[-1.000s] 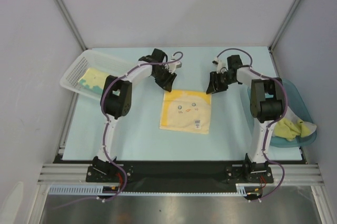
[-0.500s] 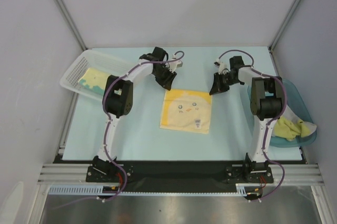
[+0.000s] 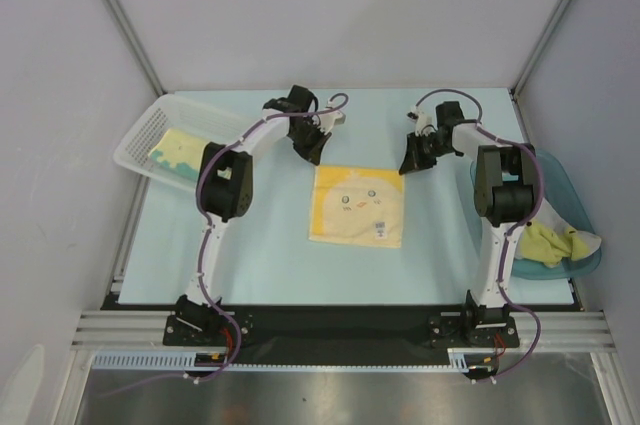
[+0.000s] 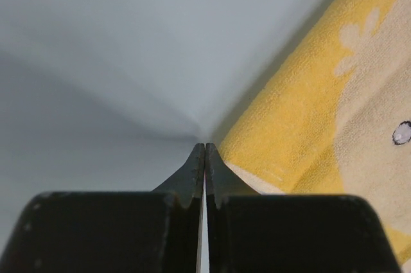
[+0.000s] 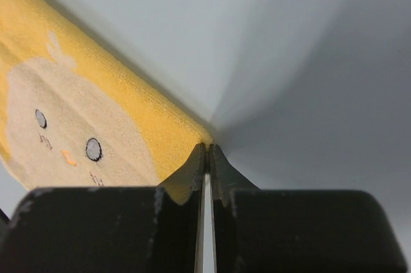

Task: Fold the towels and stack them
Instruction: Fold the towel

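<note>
Pale-blue tabletop (image 3: pixel 250 235) is carrying a yellow chick-face cloth towel (image 3: pixel 358 207); left pincer (image 4: pixel 205 151) and right pincer (image 5: pixel 207 151) are clamping its far corners.

We see the chick towel (image 4: pixel 321 125) cut off by both wrist views' edges, its corners hidden behind the fingertips (image 4: pixel 192 173). Overhead, the right arm (image 3: pixel 505 195) covers part of the olive towel (image 3: pixel 555 243) in the blue tub (image 3: pixel 575 197).

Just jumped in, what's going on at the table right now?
Both arms are on the chick towel, spread flat mid-table. The left gripper is shut on its far left corner, the right gripper on the far right corner. No fold yet. A second towel lies in the white basket, a crumpled towel in the blue tub.
</note>
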Tool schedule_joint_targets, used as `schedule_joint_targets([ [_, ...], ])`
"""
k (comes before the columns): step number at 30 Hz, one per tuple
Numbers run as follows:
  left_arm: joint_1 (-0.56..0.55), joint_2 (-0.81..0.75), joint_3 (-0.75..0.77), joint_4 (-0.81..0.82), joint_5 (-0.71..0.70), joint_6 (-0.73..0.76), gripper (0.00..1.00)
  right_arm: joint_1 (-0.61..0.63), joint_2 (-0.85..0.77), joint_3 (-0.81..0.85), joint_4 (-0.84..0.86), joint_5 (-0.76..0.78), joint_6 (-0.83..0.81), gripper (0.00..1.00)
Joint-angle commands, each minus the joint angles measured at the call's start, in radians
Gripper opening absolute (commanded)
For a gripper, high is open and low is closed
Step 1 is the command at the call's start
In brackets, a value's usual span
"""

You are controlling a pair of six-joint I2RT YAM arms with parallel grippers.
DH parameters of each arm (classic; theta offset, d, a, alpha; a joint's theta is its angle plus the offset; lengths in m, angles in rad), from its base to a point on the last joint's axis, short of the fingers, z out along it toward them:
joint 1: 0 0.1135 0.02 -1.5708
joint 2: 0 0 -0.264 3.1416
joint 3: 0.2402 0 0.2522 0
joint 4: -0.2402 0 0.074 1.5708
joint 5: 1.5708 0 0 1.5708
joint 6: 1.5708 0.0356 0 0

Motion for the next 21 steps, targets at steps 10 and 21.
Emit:
schedule_joint_targets([
  [10, 0.008, -0.279, -0.141, 0.098, -0.005, -0.030, 0.00, 0.050, -0.313, -0.202, 0.217, 0.167, 0.069, 0.00],
  [21, 0.009, -0.235, -0.144, 0.148, 0.047, -0.050, 0.38, 0.063, -0.295, -0.233, 0.212, 0.136, 0.083, 0.00],
])
